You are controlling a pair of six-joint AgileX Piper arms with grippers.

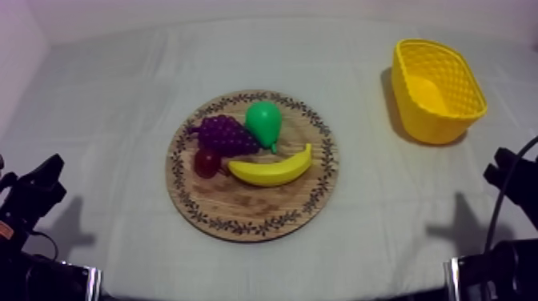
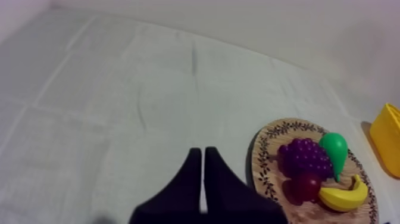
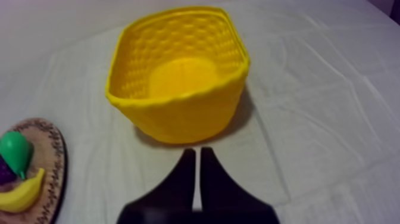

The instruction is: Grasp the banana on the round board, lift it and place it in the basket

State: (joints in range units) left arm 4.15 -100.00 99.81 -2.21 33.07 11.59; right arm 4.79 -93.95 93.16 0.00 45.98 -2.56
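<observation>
A yellow banana (image 1: 272,169) lies on the round wooden board (image 1: 240,216) in the middle of the table, beside a green pear (image 1: 263,122), purple grapes (image 1: 225,134) and a small red fruit (image 1: 207,162). The yellow basket (image 1: 436,90) stands empty at the far right. My left gripper (image 2: 203,156) is shut on nothing, over bare cloth to the left of the board (image 2: 268,173), with the banana (image 2: 343,196) beyond it. My right gripper (image 3: 197,156) is shut on nothing, just in front of the basket (image 3: 178,113). Both arms stand at the table's near corners (image 1: 36,192) (image 1: 512,180).
The grey-white cloth (image 1: 112,120) covers the whole table. Open cloth lies between the board and the basket, and to the left of the board.
</observation>
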